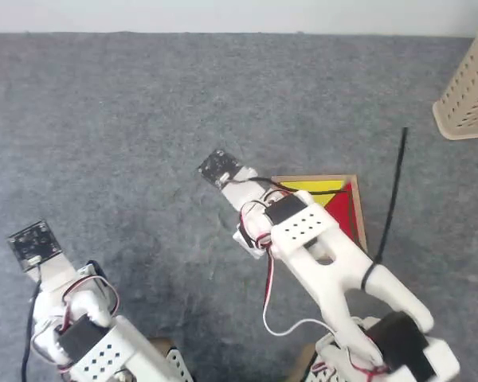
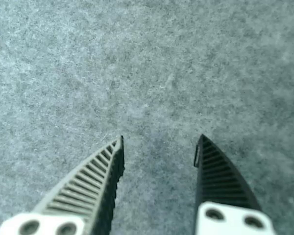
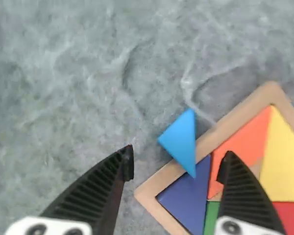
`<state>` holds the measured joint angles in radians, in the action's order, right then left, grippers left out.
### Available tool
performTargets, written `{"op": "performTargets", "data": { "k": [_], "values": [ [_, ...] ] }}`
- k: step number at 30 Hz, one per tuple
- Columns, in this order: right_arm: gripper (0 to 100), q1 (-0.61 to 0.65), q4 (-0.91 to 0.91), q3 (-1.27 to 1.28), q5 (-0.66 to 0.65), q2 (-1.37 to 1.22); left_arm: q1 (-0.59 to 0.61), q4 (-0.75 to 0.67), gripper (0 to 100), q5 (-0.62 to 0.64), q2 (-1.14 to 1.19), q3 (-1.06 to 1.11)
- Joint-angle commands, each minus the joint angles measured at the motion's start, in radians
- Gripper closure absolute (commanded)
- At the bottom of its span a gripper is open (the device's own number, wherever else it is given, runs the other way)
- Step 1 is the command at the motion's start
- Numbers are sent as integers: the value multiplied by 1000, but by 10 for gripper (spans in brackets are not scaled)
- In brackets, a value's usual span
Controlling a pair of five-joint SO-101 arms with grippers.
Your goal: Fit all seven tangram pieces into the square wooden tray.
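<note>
The square wooden tray (image 3: 172, 178) lies on grey carpet, holding orange (image 3: 245, 142), yellow (image 3: 284, 152), dark blue (image 3: 188, 198), green (image 3: 210, 215) and red (image 3: 286, 218) pieces. A light blue triangle (image 3: 180, 142) rests across the tray's rim, one tip over the dark blue piece, the rest over the carpet. My right gripper (image 3: 179, 164) hangs open just above it, one finger on either side. In the high view the right arm (image 1: 303, 231) covers the left part of the tray (image 1: 360, 215). My left gripper (image 2: 159, 147) stands open over bare carpet.
A beige perforated container (image 1: 466, 87) stands at the far right edge. A black cable (image 1: 394, 191) runs along the tray's right side. The left arm (image 1: 72, 318) sits at the near left. Open carpet spreads to the left of and beyond the tray.
</note>
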<state>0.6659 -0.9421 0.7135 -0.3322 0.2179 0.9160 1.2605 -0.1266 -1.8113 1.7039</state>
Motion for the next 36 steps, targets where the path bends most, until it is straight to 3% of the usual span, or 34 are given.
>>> {"op": "performTargets", "data": {
  "k": [1,7,16,20,36],
  "values": [
    [723,5,35,-28,-74,-54,-2,3,775,9,-11,-19],
    [739,5,62,-84,-81,-168,-2,3,775,9,-11,-19],
    [939,10,50,-152,-74,-312,-2,3,775,9,-11,-19],
    [969,16,-15,-184,-60,-311,-2,3,775,9,-11,-19],
    [965,42,-266,-496,342,-315,-2,3,775,9,-11,-19]
  ]
}}
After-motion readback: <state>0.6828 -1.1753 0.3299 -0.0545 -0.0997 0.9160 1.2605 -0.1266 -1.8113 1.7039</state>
